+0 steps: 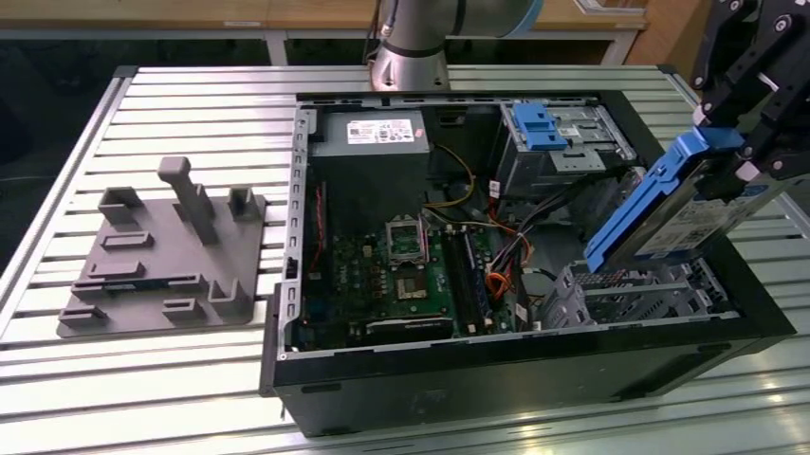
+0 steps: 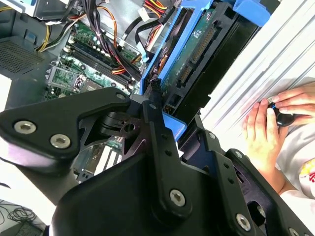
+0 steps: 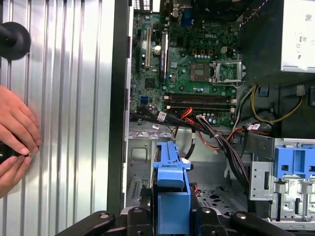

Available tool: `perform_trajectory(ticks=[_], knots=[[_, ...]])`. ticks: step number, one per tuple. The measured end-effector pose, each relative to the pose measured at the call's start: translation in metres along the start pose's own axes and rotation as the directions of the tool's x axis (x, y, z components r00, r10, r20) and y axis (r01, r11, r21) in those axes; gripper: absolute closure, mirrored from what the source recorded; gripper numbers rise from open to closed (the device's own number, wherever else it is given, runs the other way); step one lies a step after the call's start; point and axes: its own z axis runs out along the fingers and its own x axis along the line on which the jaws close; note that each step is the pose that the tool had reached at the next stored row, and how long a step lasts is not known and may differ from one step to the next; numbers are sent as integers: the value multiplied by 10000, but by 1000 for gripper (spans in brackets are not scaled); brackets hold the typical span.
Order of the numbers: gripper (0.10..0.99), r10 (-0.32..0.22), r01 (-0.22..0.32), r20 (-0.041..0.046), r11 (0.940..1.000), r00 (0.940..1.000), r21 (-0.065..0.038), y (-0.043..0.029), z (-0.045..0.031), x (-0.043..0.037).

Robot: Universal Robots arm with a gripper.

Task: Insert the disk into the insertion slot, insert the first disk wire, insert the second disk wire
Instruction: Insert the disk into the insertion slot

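A ribbed silver metal desk (image 1: 190, 104) carries an open black computer case (image 1: 506, 370) and, toward the exterior view's left, a grey plastic fixture (image 1: 165, 256) with upright posts. Inside the case lie a green motherboard (image 1: 405, 275), a taller silver cage with a blue latch (image 1: 557, 137) and the insertion slot (image 1: 633, 294), a boxy silver perforated sheet-metal cage near the exterior view's right. The disk (image 1: 677, 204), a flat silver hard drive framed by a bright blue plastic caddy, hangs steeply tilted over that slot, its lower end close to the cage's top; whether they touch cannot be told. The black gripper (image 1: 731, 156) has its fingers (image 2: 156, 105) clenched on the caddy's upper end. A person's hands (image 3: 15, 130) rest on the desk beside the case.
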Motion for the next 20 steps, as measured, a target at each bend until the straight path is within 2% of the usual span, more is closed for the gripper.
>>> perform_trajectory(ticks=[10,20], knots=[[722,0,0,0,10000,10000,0,-1,37,-34],[722,1,-1,-1,10000,10000,-1,-1,79,-33]])
